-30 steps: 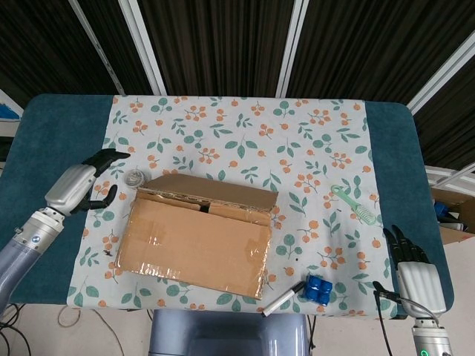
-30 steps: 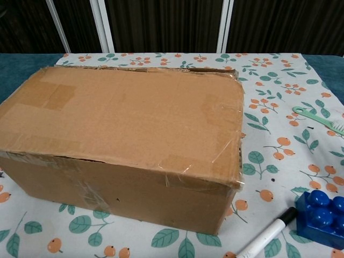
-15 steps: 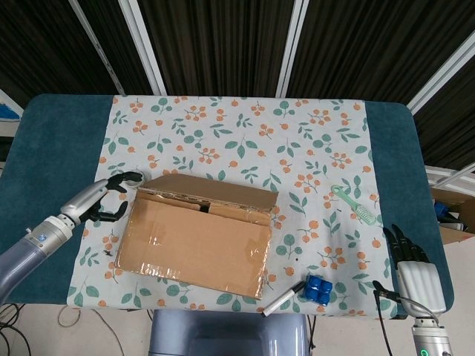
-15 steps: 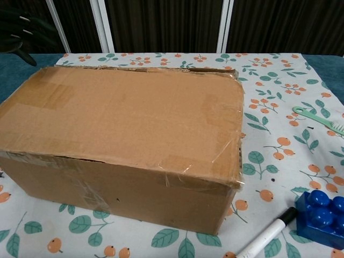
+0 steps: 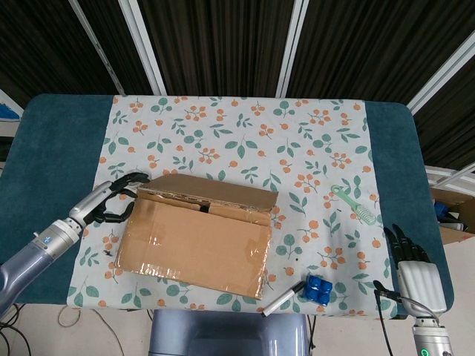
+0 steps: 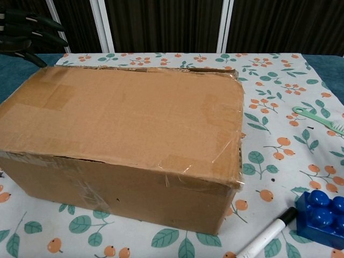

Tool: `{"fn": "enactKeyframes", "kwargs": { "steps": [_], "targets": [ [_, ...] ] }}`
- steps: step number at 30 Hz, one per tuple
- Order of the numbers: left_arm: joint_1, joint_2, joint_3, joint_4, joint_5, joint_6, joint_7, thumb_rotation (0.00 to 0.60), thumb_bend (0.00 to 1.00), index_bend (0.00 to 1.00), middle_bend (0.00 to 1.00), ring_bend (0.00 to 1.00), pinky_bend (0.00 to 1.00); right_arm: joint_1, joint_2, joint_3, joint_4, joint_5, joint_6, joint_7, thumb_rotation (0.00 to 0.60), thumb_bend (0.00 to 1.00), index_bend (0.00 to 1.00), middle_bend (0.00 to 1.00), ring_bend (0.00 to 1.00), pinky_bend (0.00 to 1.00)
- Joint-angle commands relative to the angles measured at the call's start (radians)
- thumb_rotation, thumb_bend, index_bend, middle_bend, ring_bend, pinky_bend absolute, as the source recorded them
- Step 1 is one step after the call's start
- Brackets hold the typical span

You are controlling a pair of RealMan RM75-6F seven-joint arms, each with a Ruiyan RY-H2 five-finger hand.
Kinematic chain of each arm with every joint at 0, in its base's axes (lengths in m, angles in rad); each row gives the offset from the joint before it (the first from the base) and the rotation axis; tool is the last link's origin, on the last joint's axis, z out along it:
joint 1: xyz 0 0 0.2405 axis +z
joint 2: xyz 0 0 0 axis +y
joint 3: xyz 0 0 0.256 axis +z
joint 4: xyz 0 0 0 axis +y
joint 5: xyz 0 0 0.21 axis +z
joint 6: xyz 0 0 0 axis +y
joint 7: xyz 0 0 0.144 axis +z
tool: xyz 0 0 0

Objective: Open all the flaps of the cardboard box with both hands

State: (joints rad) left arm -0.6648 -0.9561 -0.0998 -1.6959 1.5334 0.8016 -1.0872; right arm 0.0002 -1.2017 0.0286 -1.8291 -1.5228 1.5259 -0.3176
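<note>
Since a second ago our left hand [image 5: 115, 199] has closed in from the table's edge on the box's [image 5: 197, 236] left end; it now sits just beside that end, fingers curled but holding nothing. We see the box, far flap open, lying mid-cloth with its long axis left to right. Our right hand [image 5: 414, 267] rests well apart at the right edge, fingers straight, empty.

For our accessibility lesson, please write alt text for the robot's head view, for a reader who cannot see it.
A partly open cardboard box sits on a floral tablecloth, with the robot's left hand open beside its left end. The right hand rests open at the table's right edge, near a green brush, blue block and marker.
</note>
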Motion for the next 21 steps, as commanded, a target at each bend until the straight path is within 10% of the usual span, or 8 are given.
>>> {"fn": "enactKeyframes", "kwargs": {
  "steps": [1, 21],
  "targets": [
    [-0.005, 0.004, 0.008, -0.003, 0.008, -0.006, -0.015, 0.6, 0.58, 0.12, 0.14, 0.06, 0.26, 0.001, 0.001, -0.001, 0.0, 0.0, -0.002, 0.0, 0.6, 0.18, 0.0, 0.06, 0.17, 0.23],
    [0.022, -0.019, 0.032, -0.009, 0.019, 0.083, -0.101, 0.6, 0.58, 0.12, 0.13, 0.05, 0.28, 0.0, 0.009, 0.002, -0.004, 0.004, 0.002, 0.011, 0.6, 0.18, 0.0, 0.06, 0.17, 0.23]
  ]
}}
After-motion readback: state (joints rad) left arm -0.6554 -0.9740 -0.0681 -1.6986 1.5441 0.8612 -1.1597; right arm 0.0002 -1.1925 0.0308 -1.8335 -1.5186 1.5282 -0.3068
